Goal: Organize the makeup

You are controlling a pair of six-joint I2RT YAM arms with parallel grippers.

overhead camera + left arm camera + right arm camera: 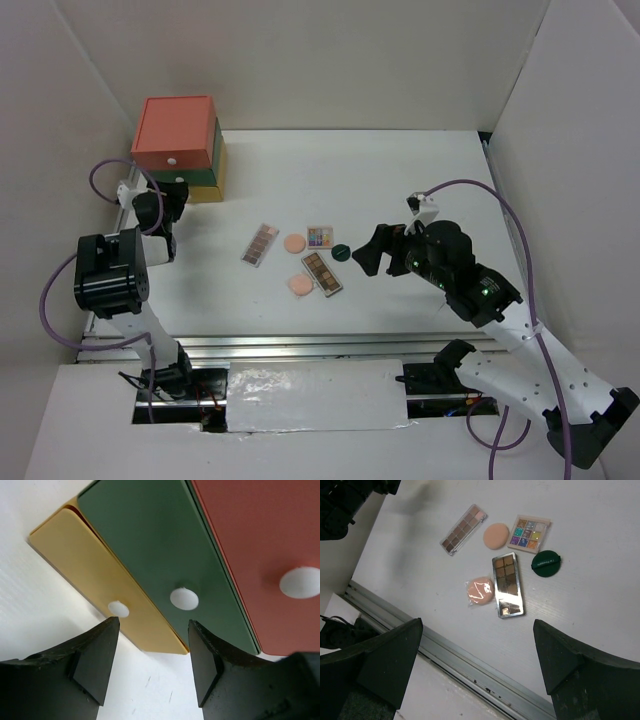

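Observation:
The makeup lies mid-table: a pinkish palette [260, 244] [464, 529], a bare peach puff [294, 243] [496, 535], a multicolour palette [320, 237] [529, 533], a dark green compact [341, 252] [546, 563], a brown palette [322, 273] [508, 584] and a wrapped puff [299, 285] [480, 590]. My right gripper [365, 255] [477, 665] hovers open just right of them, holding nothing. My left gripper [165, 195] [152, 650] is open and empty in front of the drawer box, close to the yellow drawer's white knob [118, 609] and the green drawer's knob [184, 599].
The stacked drawer box [178, 145] stands at the back left, coral over green over yellow, all drawers closed. A metal rail [435, 647] runs along the table's near edge. White walls enclose the left, back and right sides.

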